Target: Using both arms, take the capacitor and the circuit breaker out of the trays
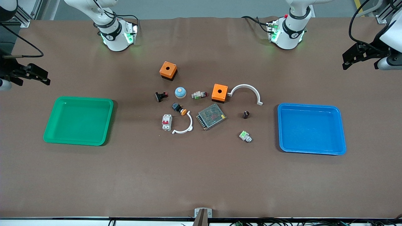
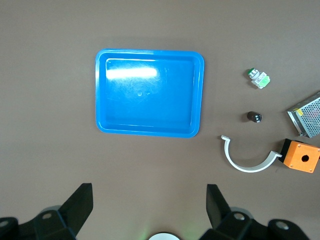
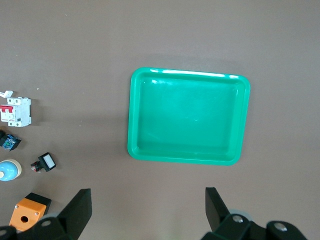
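Observation:
The capacitor (image 1: 246,114), a tiny black cylinder, stands on the table between the metal mesh box and the blue tray (image 1: 311,128); it also shows in the left wrist view (image 2: 254,117). The breaker (image 1: 166,122), a white-grey block with red levers, lies beside a small white arc, toward the green tray (image 1: 78,121); it also shows in the right wrist view (image 3: 15,111). My left gripper (image 1: 351,59) is open and empty, up in the air at the left arm's end of the table. My right gripper (image 1: 37,77) is open and empty, up at the right arm's end.
Two orange boxes (image 1: 168,70) (image 1: 219,92), a metal mesh box (image 1: 211,116), two white arcs (image 1: 246,92) (image 1: 183,125), a blue dome (image 1: 180,92), a black-and-red switch (image 1: 161,96), an orange-capped push-button (image 1: 179,109) and a green-and-white connector (image 1: 245,136) lie between the trays.

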### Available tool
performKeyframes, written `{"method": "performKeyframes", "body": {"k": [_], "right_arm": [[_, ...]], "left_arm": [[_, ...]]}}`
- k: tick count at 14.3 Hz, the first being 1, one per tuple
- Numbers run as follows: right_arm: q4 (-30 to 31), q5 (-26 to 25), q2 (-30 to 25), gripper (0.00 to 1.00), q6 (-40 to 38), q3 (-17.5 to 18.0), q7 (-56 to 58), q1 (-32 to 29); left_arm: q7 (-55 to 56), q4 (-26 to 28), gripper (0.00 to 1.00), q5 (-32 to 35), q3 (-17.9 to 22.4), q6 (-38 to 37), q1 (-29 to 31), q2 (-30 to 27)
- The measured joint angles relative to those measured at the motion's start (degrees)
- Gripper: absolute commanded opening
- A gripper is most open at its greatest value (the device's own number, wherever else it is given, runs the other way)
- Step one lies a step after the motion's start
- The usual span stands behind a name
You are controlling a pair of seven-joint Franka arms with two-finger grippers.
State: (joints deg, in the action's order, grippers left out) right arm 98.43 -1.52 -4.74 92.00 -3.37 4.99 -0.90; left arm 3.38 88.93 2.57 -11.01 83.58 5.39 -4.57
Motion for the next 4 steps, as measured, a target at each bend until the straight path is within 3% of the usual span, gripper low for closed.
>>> {"method": "performKeyframes", "body": {"k": [4], "right_arm": [[0.2,3.0,-0.1,1.00,0.3,-0.7,0.7,-0.2]], "left_arm": [[0.0,0.0,1.00,0.0,0.0,0.0,0.0,0.0]]}}
